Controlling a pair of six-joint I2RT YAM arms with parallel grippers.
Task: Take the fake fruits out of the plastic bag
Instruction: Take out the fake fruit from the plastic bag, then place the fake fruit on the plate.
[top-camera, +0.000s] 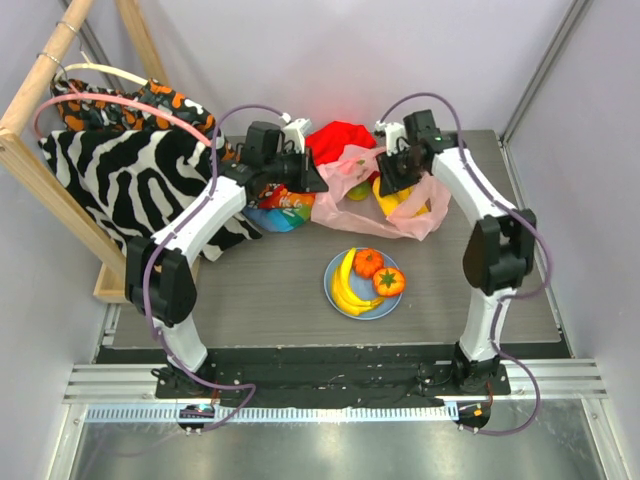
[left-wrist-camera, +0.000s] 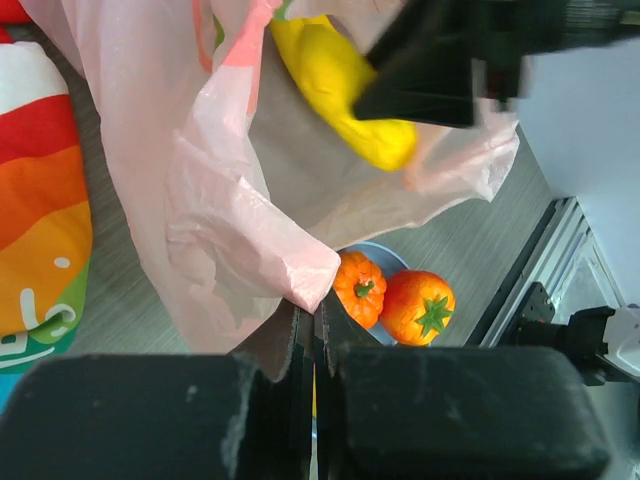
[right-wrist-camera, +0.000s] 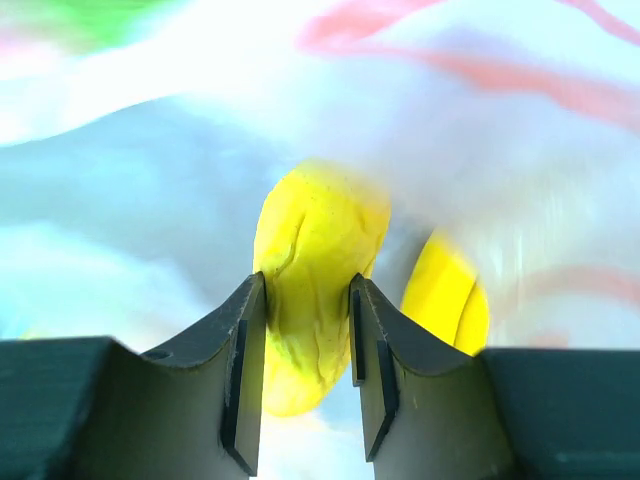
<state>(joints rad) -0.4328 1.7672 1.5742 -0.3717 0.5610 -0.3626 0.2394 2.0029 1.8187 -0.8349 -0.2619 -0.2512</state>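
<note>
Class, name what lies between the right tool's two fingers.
A yellow fruit, clamped by the fingers inside the bag; the right wrist view shows it.

Grey counter (top-camera: 240, 290) lies open lower left and lower right of the round light-blue plate (top-camera: 393, 300). Upper centre is crowded by the crinkly translucent pink plastic bag (top-camera: 425, 215), red cloth (top-camera: 340, 138) and rainbow-striped cloth (top-camera: 285, 208).

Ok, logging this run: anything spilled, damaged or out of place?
Nothing stands out. Bananas and two orange fruits sit neatly on the plate; the left jaws pinch the pink bag and the right jaws grip a yellow fruit inside it.
</note>
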